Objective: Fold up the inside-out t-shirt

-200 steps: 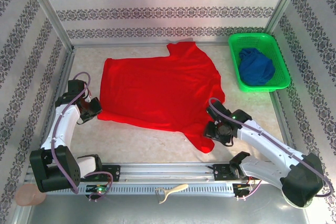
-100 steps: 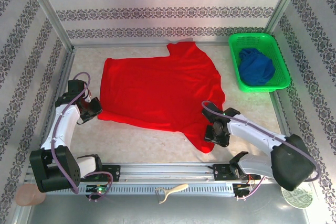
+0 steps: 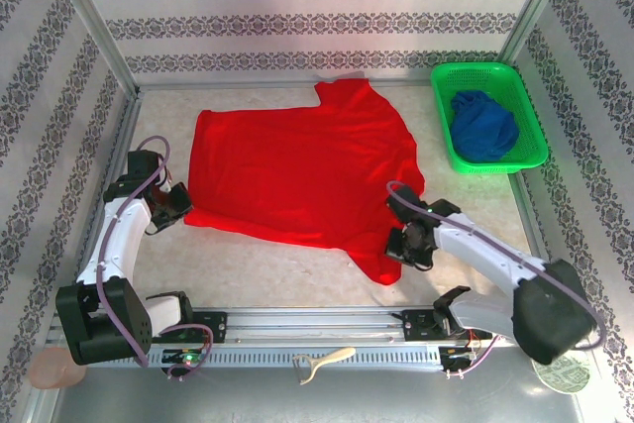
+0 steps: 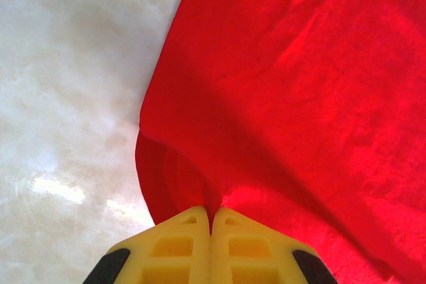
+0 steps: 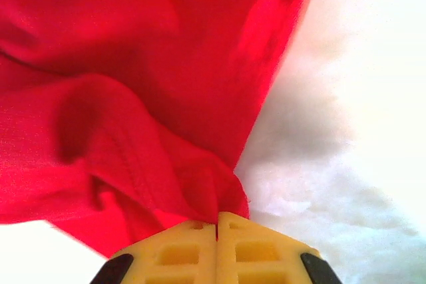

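Red cloth covers part of the pale table. The inside-out t-shirt lies spread flat across the middle with its plain side up. Its hem is toward the left, one sleeve points at the back wall and the other reaches the near edge on the right. Well apart from it, in the far right corner, a green basket holds a dark blue garment.

The shirt looks light and limp. I'd expect it to sag between any two holds, drag easily over the smooth tabletop, and wrinkle or double over if one side is lifted faster than the other. It is not fragile, only floppy. The best holds are the edges and corners, where a stitched hem gives the fingers something thicker to bite.

That is about where both arms have it. The left gripper is clamped tight on the near left hem corner, and the cloth rises in a small tent out of the closed yellow fingers. The right gripper is pinched on the near sleeve, with a stitched seam running down toward its closed tips. I can't tell whether either bite holds both layers.
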